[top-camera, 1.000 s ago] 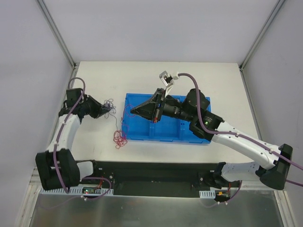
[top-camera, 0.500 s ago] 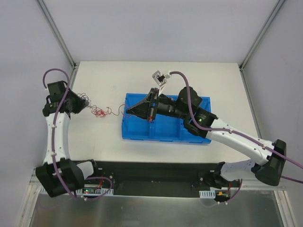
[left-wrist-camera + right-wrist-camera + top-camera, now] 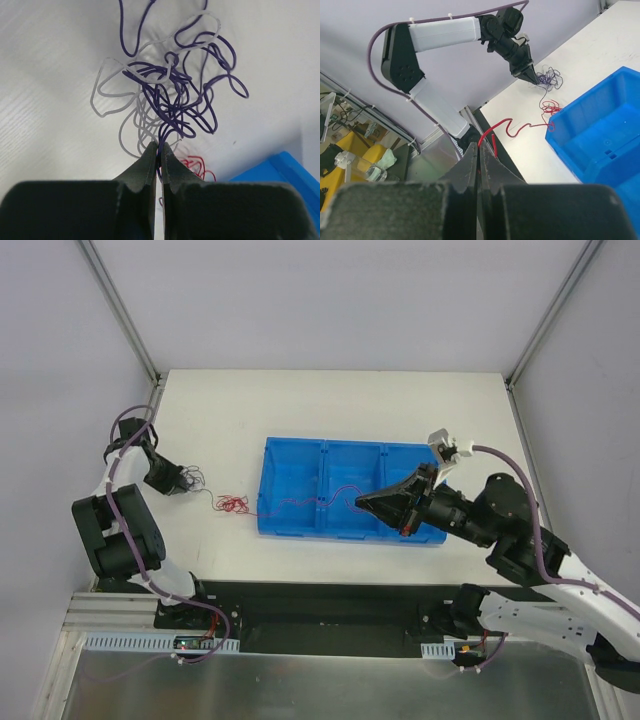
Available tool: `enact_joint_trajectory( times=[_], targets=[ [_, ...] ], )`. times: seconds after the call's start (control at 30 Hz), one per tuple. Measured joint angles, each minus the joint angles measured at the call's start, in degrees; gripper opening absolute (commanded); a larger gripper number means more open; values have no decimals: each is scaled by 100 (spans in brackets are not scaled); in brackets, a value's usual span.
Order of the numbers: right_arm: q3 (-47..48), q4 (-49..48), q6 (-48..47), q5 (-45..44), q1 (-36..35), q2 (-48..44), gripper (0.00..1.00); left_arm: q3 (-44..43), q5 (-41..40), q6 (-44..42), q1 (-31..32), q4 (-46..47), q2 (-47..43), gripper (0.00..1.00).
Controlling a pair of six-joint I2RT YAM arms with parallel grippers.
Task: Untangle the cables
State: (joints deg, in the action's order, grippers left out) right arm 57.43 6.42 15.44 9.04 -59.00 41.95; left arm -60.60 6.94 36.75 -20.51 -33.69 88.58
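Blue bin (image 3: 300, 530): it sits in the middle of the white table (image 3: 220, 410). It has three boxes in a row: left, middle and right.
In the bin: one thin bit of the red cable (image 3: 235, 504) runs over the left box and the middle box. I cannot tell if it touches the bottom.
Red cable: a small curly bunch of it lies on the table, just beside the left wall of the bin. From there it goes over the bin wall and across to the right gripper (image 3: 358, 503).
Right gripper: it hangs over the middle box. Its two fingers are pressed together with the end of the red cable pinched between them, as the right wrist view shows.
Purple cable (image 3: 175, 95): a loopy bunch at the left edge of the table, well apart from the bin.
White cable (image 3: 112, 92): it is mixed in with the purple bunch, and its loops stick out to one side.
Left gripper (image 3: 160, 147): its fingers are squeezed tight on a strand of the purple cable. I cannot tell if the white one is pinched too.
Red and purple: the red bunch lies between the purple bunch and the bin.
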Motion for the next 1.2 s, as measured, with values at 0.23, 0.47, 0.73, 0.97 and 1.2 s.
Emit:
enact_joint_trajectory(
  times=[0.23, 0.47, 0.73, 0.97, 1.2],
  targets=[
    [-173, 138, -74, 48, 0, -31, 1, 105, 328, 28, -131, 57, 127, 62],
    [-173, 24, -74, 326, 0, 575, 1, 1139, 866, 188, -116, 28, -1303, 88],
    [-140, -50, -81, 472, 0, 688, 1, 1674, 748, 387, 1185, -87, -2151, 58],
    [-142, -61, -79, 422, 0, 479, 1, 1436, 269, 328, 1836, -131, -1412, 60],
    [-225, -105, -76, 289, 0, 181, 1, 1314, 352, 398, 1891, 153, -308, 35]
  ],
)
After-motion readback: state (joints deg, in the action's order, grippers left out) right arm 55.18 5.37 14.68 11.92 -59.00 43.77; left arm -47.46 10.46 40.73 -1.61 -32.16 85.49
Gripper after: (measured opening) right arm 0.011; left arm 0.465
